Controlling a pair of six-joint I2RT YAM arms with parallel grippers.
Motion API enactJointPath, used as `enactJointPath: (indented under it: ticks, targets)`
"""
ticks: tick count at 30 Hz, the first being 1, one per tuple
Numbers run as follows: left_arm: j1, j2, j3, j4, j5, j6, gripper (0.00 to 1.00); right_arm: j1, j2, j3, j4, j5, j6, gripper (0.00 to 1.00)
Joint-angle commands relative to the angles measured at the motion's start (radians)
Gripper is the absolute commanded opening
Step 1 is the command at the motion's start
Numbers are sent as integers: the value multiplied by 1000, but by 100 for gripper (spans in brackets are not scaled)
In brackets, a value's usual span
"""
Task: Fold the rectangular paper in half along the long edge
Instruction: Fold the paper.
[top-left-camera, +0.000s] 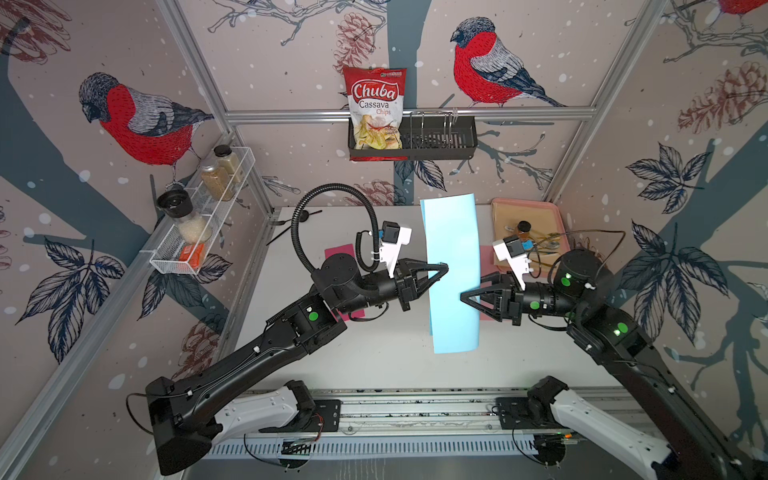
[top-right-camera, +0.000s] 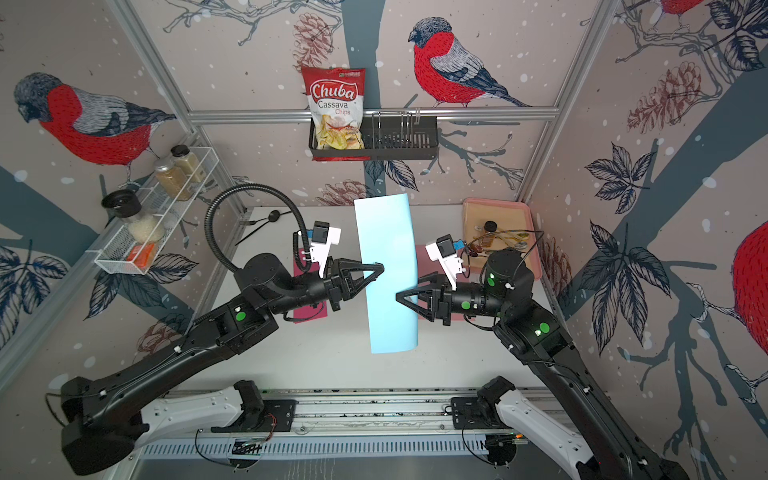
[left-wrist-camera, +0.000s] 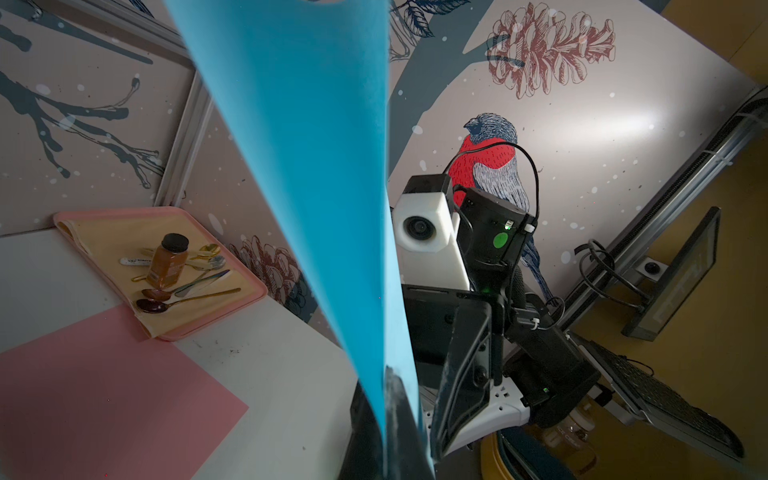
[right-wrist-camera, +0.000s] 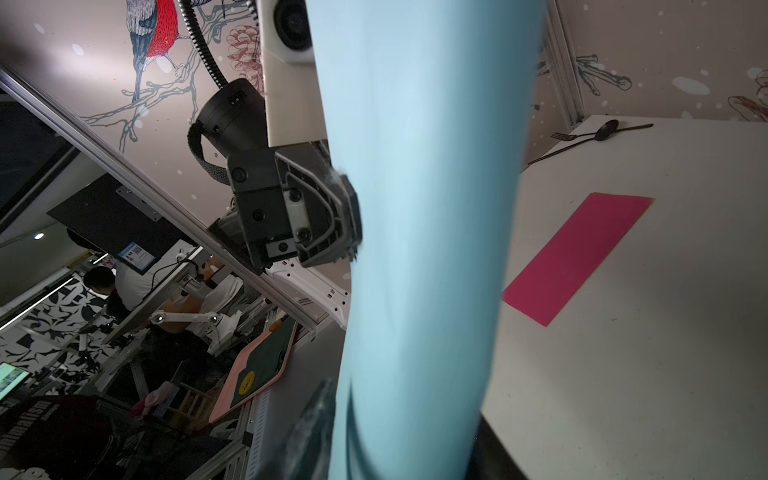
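Pinching blue paper (top-left-camera: 453, 232) tight between fingers (left-wrist-camera: 362, 440) of left gripper (top-left-camera: 444, 268); straddling it with right gripper (top-left-camera: 464, 296), grip not discernible.

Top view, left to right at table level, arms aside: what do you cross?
White wire wall shelf → black spoon and fork → magenta paper sheet → light blue rectangular paper sheet → pale pink paper sheet → pink plastic tray.

Two black arms (top-left-camera: 249, 357), green status dots (top-left-camera: 313, 316), white wrist-camera housings (top-left-camera: 390, 253), ribbed black cable (top-left-camera: 294, 226).
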Motion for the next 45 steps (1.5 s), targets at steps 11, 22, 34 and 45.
enactJointPath:
  ticks: [11,22,34,45]
  targets:
    - [0,32,-34,183,171,-115,0,-15,19,55,66,26,2,51]
    - [0,37,-40,183,164,-114,0,-21,6,52,76,18,12,21]
    - [0,33,-43,173,154,-111,0,-34,1,62,47,-26,-1,9]
    - [-1,27,-40,171,153,-108,0,-37,-4,33,90,-122,40,10]
